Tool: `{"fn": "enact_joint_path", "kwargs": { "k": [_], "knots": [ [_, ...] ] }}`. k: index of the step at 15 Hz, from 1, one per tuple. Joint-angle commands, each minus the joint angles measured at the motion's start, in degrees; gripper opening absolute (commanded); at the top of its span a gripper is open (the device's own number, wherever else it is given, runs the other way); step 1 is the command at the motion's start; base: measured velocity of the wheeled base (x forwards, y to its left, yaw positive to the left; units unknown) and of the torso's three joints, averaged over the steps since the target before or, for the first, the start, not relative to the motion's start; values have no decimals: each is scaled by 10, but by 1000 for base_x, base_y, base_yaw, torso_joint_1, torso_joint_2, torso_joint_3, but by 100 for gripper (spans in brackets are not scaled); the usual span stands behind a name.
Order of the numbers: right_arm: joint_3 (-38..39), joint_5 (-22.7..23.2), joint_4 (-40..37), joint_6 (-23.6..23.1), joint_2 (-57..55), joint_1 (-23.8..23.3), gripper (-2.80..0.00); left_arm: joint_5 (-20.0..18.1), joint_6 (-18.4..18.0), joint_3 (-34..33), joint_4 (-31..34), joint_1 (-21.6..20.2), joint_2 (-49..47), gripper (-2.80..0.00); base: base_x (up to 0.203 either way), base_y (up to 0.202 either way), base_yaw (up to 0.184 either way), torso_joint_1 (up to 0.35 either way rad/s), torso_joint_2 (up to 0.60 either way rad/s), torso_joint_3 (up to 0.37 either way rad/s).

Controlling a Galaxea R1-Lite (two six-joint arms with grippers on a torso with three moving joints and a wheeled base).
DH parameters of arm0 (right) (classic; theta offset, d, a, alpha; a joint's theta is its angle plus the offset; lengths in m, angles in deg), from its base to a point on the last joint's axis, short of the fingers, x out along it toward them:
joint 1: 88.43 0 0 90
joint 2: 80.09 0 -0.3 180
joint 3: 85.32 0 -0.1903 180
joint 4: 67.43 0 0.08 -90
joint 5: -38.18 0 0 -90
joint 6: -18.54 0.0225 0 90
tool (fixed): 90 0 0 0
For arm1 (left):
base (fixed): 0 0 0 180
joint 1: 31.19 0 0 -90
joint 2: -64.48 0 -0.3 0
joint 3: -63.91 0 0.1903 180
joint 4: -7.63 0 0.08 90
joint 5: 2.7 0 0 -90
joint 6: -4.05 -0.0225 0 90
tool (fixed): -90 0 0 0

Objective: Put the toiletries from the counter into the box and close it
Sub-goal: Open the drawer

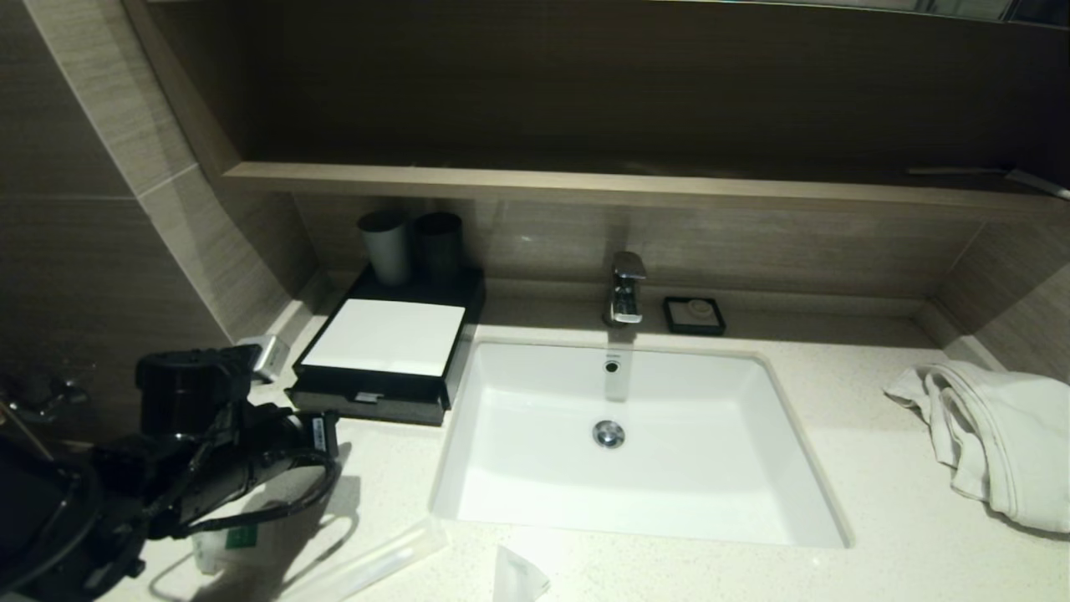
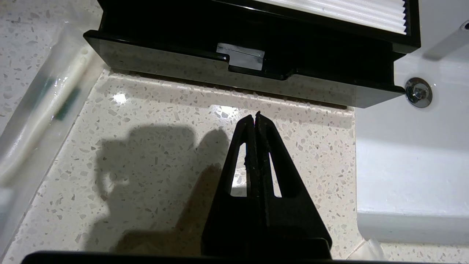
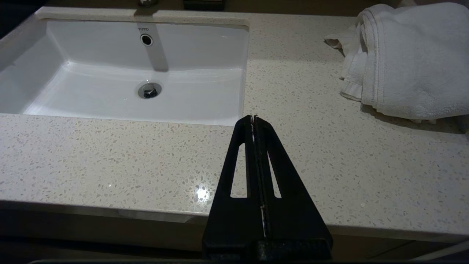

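Nearest, 3 translucent white-wrapped toiletry packets (image 1: 368, 562) lie on the off-white speckled stone surface (image 3: 110, 161); none is boxed yet. The left end effector (image 2: 255, 116), fingers pressed together and empty, hovers just before the front notch (image 2: 240, 55) of the low black box with white top panel (image 1: 386, 339), whose drawer stands slightly out. Judged: loading and closing remain. The right end effector (image 3: 253, 118), fingers together, is idle by the sink.

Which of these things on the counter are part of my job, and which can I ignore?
Job:
box with its drawer
long packet
green-marked pouch
small pouch
left gripper, shut, before the drawer

Ignore:
cups
towel
soap dish
tap
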Motion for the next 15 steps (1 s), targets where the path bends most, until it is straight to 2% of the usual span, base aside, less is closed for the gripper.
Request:
{"fn": "enact_joint_path", "kwargs": {
  "k": [1, 9, 15],
  "knots": [
    [0, 0, 0, 0, 0, 0, -280, 0, 1, 1, -3, 0, -12, -280, 0, 0, 0, 0, 0, 0],
    [0, 0, 0, 0, 0, 0, -280, 2, 1, 16, -36, 3, -49, -280, 0, 0, 0, 0, 0, 0],
    [0, 0, 0, 0, 0, 0, -280, 3, 2, 23, -38, 4, -64, -280, 0, 0, 0, 0, 0, 0]
  ]
}}
